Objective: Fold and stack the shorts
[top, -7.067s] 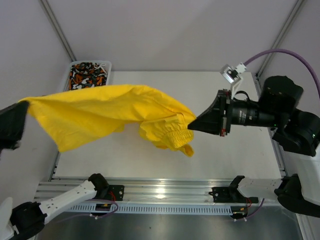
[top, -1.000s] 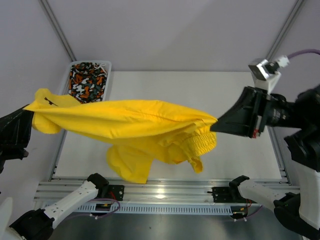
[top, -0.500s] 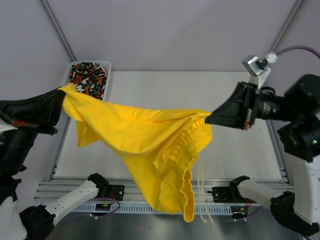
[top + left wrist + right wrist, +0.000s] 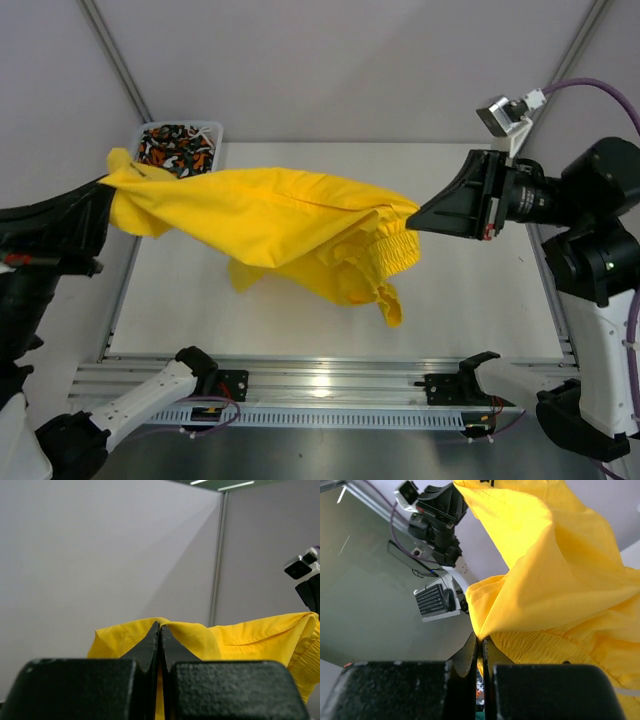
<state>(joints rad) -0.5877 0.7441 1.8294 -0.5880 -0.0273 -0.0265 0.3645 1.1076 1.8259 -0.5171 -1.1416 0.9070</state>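
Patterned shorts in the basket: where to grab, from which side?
From straight above, probably. The patterned shorts lie bunched inside the white basket, whose walls block a side approach. Pinch a fold at the far, exposed part; in the top view the lifted yellow shorts cover the basket's near edge.

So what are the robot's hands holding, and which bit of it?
The yellow shorts, stretched in the air between both. The left hand pinches a fabric corner at one end; the right hand pinches a fold beside the gathered waistband.
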